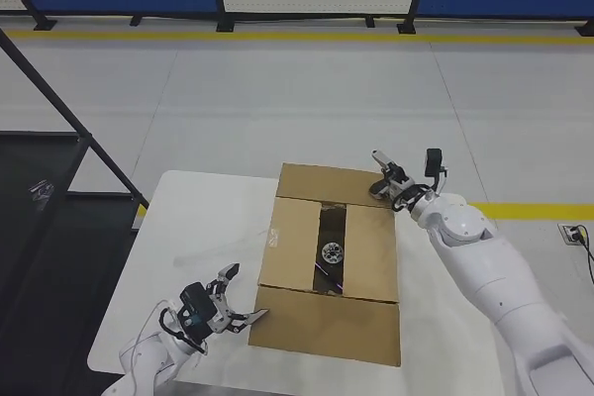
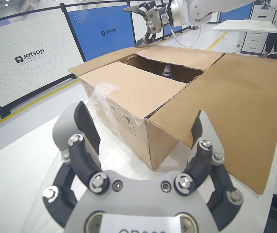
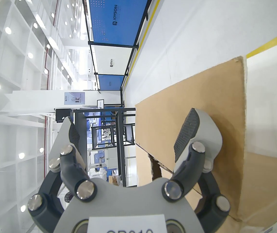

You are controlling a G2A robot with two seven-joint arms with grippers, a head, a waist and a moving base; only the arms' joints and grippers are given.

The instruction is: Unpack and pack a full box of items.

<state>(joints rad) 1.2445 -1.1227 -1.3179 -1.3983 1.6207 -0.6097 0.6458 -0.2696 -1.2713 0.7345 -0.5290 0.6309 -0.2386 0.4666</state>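
Grey floor [image 1: 277,89] w/ yellow line [image 1: 307,36]; blue panels [image 2: 104,32]; prob. white desk [image 2: 245,26].

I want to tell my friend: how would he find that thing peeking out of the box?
Find the white table with the big cardboard box on it. Its top flaps leave a dark slot, and in that slot stands a dark can with a round pale top, with a thin dark stick-like thing near it.

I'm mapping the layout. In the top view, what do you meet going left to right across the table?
Left gripper → box → right gripper, at the box's far flap.
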